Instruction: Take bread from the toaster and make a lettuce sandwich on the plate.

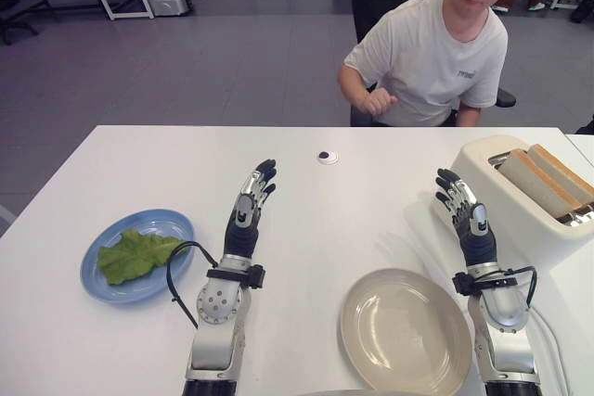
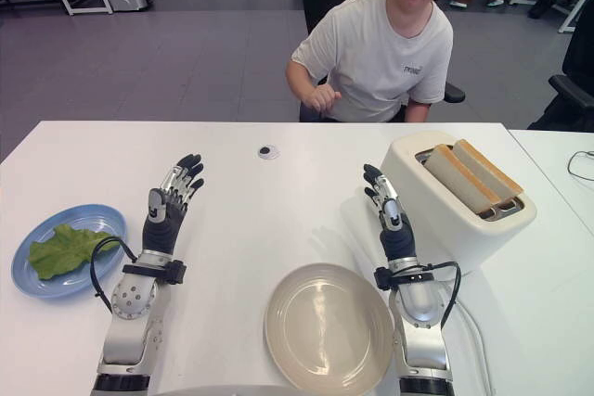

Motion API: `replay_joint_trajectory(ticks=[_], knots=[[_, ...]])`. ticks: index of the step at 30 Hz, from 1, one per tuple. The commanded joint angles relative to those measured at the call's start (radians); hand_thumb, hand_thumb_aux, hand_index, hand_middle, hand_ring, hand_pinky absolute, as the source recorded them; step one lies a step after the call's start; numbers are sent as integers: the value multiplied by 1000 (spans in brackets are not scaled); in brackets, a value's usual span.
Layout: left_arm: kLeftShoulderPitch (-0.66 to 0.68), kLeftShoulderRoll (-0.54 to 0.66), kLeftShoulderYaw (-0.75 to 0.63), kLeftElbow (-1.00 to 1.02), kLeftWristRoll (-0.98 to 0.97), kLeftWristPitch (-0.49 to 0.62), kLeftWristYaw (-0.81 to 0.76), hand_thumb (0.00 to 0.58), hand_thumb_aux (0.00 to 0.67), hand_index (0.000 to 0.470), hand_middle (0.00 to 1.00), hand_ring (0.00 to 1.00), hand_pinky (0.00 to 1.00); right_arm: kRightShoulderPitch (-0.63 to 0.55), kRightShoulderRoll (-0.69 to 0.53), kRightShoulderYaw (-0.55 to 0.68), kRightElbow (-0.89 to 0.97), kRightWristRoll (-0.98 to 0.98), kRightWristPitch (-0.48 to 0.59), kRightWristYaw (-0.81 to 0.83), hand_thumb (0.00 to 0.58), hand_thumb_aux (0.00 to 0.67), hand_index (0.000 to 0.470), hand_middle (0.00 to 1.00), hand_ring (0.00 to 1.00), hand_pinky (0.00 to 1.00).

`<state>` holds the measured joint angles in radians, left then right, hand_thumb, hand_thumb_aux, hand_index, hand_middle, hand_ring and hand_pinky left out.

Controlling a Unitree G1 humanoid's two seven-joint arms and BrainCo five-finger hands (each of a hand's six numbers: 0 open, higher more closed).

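Two tan slices of bread (image 2: 461, 180) are standing upright in the slots of the white toaster (image 2: 436, 224), at the right of the surface (image 2: 278, 192). The right robot hand (image 2: 388, 210) is sitting just beside the toaster, fingers straight and holding nothing. The left robot hand (image 2: 172, 201) is likewise open, near the blue plate (image 2: 102, 218) carrying crinkled green lettuce (image 2: 60, 249). The beige plate (image 2: 329, 326) is lying between the arms.

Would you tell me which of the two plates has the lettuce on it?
The blue plate, left of the left hand, holds the lettuce leaf; the beige plate beside the right hand holds nothing.
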<state>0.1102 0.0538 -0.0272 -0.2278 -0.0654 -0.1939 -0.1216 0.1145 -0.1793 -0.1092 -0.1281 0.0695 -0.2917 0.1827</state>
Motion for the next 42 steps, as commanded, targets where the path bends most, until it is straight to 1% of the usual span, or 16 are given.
replay_joint_trajectory(ticks=[1, 3, 7, 9, 14, 19, 23, 25, 30, 42], knots=[[10, -1, 1, 3, -16, 18, -7, 0, 0, 0, 0, 0, 0, -4, -7, -11, -33, -54, 41, -46, 0, 0, 0, 0, 0, 0], [12, -1, 1, 5, -21, 18, -10, 0, 0, 0, 0, 0, 0, -1, -6, -3, -33, -73, 61, -57, 0, 0, 0, 0, 0, 0], [10, -2, 2, 9, -21, 17, -11, 0, 0, 0, 0, 0, 0, -2, 4, -4, -60, -18, 147, -45, 0, 0, 0, 0, 0, 0], [8, -2, 1, 10, -19, 17, -11, 0, 0, 0, 0, 0, 0, -13, -3, -11, -62, -4, 118, -32, 0, 0, 0, 0, 0, 0], [0, -4, -1, 17, -15, 15, -10, 0, 0, 0, 0, 0, 0, -4, -20, -9, -56, 8, 97, 5, 0, 0, 0, 0, 0, 0], [-11, -1, 0, 24, -13, 14, -13, 0, 0, 0, 0, 0, 0, -16, -9, -13, -34, -33, 63, -32, 0, 0, 0, 0, 0, 0], [-17, 1, 0, 29, -13, 14, -15, 0, 0, 0, 0, 0, 0, -33, 18, -20, -3, -44, -38, -78, 0, 0, 0, 0, 0, 0], [-19, 2, 0, 29, -13, 15, -16, 0, 0, 0, 0, 0, 0, -39, 24, -14, 3, -50, -67, -87, 0, 0, 0, 0, 0, 0], [-19, 2, -3, 29, -12, 15, -16, 0, 0, 0, 0, 0, 0, -33, 3, -14, 10, -37, -20, -67, 0, 0, 0, 0, 0, 0], [-12, 0, -4, 25, -11, 13, -14, 0, 0, 0, 0, 0, 0, -23, 1, -12, -9, -34, -9, -56, 0, 0, 0, 0, 0, 0]])
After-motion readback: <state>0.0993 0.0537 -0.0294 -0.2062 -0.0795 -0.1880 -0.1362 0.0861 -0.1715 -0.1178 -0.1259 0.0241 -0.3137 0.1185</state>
